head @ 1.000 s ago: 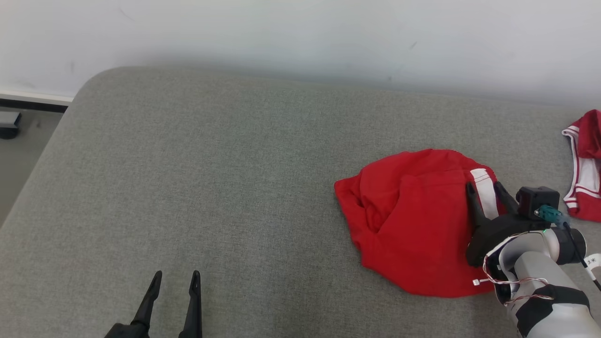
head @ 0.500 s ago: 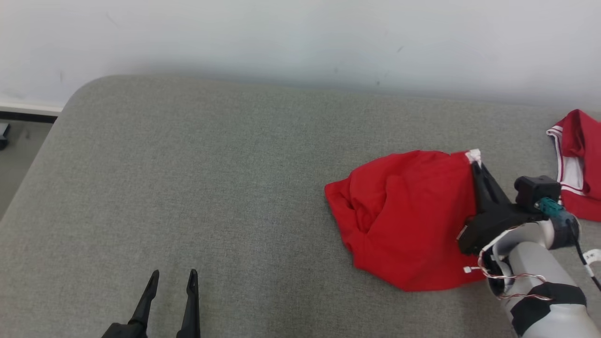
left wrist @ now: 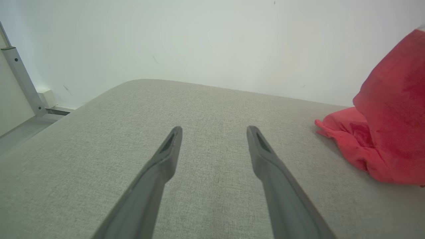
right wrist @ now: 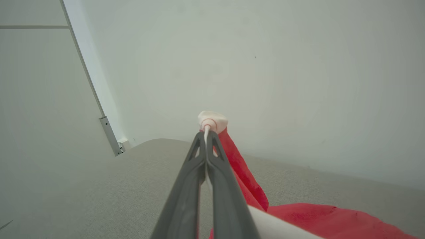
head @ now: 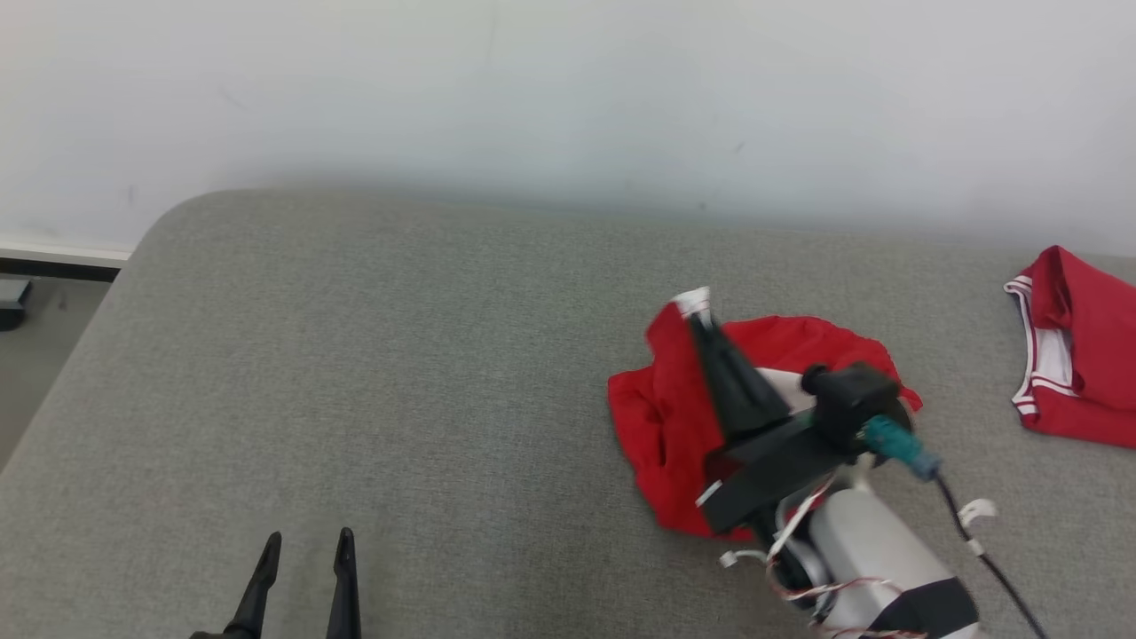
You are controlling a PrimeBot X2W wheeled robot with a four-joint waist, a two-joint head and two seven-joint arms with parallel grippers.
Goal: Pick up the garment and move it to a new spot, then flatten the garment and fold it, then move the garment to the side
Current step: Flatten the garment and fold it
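Observation:
A red garment (head: 664, 417) with white trim lies bunched on the grey padded surface (head: 399, 373) right of centre. My right gripper (head: 697, 315) is shut on its white-trimmed edge and holds that edge lifted above the surface. In the right wrist view the closed fingers (right wrist: 206, 137) pinch the white hem, and red cloth (right wrist: 245, 179) hangs down to the right. My left gripper (head: 304, 541) is open near the front edge, well left of the garment. Its wrist view has the fingers (left wrist: 214, 131) spread over bare surface, with the lifted garment (left wrist: 388, 132) at the right.
A second red garment with white stripes (head: 1078, 373) lies at the surface's far right edge. A pale wall (head: 568, 98) rises behind the surface. The rounded back-left corner (head: 169, 222) drops to the floor, where a dark object (head: 11, 303) sits.
My right gripper closed on the garment's white-trimmed edge and has lifted and carried it leftward, bunching the cloth. The head camera has shifted. The left gripper stays open in place.

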